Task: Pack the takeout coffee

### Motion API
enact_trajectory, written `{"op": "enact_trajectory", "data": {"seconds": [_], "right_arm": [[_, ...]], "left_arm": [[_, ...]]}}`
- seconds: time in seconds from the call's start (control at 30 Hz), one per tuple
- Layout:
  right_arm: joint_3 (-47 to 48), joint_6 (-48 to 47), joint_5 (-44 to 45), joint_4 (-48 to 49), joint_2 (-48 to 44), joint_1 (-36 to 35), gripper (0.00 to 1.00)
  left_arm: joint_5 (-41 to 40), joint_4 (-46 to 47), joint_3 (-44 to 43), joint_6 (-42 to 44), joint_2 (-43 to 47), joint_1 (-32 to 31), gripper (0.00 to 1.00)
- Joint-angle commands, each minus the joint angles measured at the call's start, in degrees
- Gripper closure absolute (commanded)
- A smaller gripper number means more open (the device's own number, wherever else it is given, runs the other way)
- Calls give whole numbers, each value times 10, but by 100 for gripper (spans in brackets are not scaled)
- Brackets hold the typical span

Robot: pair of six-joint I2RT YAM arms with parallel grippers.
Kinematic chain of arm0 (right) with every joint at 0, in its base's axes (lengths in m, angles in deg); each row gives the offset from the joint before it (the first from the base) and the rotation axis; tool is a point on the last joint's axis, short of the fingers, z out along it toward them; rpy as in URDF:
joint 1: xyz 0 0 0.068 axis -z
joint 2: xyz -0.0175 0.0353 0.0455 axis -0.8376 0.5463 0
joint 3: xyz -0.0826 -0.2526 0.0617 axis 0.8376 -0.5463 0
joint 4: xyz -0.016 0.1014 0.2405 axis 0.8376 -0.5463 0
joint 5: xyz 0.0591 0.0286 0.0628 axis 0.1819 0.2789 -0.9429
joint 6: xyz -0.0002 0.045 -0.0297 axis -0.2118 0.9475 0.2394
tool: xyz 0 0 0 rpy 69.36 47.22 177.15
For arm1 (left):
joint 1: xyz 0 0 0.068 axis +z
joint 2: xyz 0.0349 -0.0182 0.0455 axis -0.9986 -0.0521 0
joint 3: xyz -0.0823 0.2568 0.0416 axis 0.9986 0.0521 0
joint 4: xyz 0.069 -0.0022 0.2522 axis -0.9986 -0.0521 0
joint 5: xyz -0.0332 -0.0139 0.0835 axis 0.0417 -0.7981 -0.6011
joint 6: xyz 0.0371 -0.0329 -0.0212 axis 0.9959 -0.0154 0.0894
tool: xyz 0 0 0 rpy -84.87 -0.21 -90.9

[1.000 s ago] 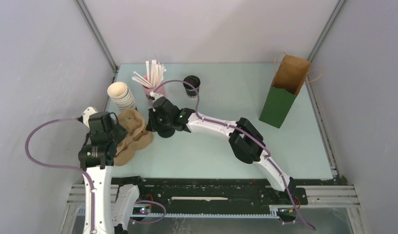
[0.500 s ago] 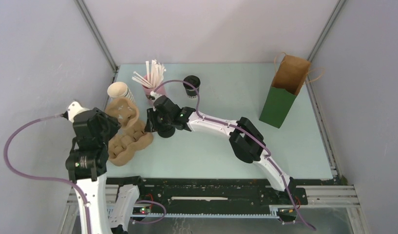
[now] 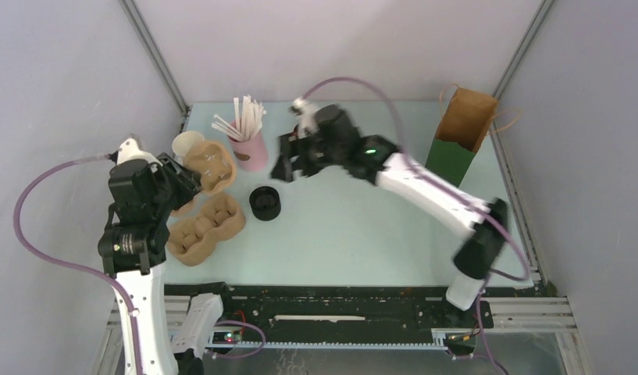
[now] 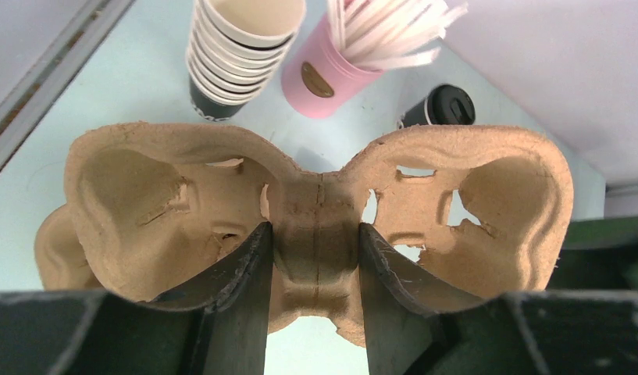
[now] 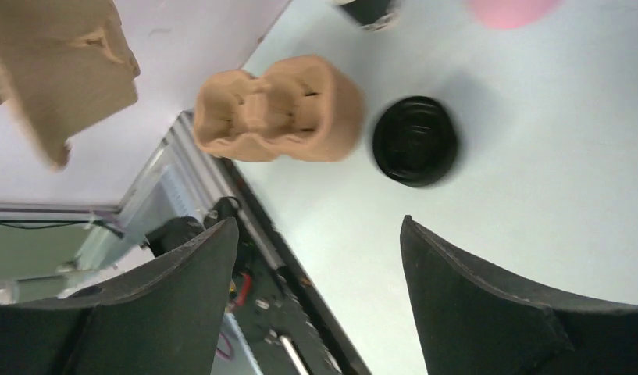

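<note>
The takeout coffee [image 4: 444, 105], a small dark cup with a black lid, shows in the left wrist view behind the carrier, right of the pink cup. In the top view my right arm hides it. My left gripper [image 4: 315, 258] is shut on the middle bridge of a brown cardboard cup carrier [image 4: 315, 203] and holds it off the table [image 3: 212, 166]. My right gripper [image 3: 290, 162] hangs open and empty in the air over the table's back middle, its fingers [image 5: 190, 266] wide apart. The green and brown paper bag [image 3: 458, 146] stands at the back right.
A squat stack of black lids [image 3: 265, 202] sits on the table beside a pile of more carriers [image 3: 206, 230]. A pink cup of straws [image 3: 251, 148] and a stack of lidless cups [image 4: 241, 55] stand at the back left. The cell wall runs close on the left.
My right gripper has left the edge of the carrier pile, risen and swung back and to the right while opening. My left gripper has lifted a carrier off the pile and moved it back.
</note>
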Motion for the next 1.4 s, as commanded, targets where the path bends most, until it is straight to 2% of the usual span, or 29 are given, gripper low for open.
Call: {"op": "enact_trajectory", "data": {"seconds": [0.0,0.13,0.2,0.27,0.4,0.5,0.63,0.73,0.8,0.93,1.1,1.37], "right_arm": [[-91,-131,69,-114,-189,70,14],[-113,-191,224,-226,-312,110,9],[-106,-197,304,-269,-358,145,7],[-98,-190,341,-289,-376,203,6],[-85,-152,329,-284,-359,326,6],[-76,-168,330,-273,-320,361,5],[-45,-186,300,-275,-269,404,7],[-4,-141,323,-304,-249,437,10],[-4,-109,296,-306,-267,478,15],[-25,-92,284,-304,-305,547,15],[-57,-71,199,-291,-326,652,19],[-68,-49,159,-250,-295,689,15]], "left_arm": [[87,52,-14,47,-15,-2,78],[129,78,-4,62,-30,-19,78],[111,85,0,70,-37,-61,78],[103,90,7,78,-41,-114,77],[110,102,33,74,-37,-164,77],[120,108,51,70,-24,-196,77],[129,107,65,68,-2,-208,77],[133,100,68,75,7,-209,77],[137,100,69,78,11,-211,77],[144,98,63,79,10,-215,77],[169,99,63,93,7,-218,78],[165,96,70,87,20,-218,77]]}}
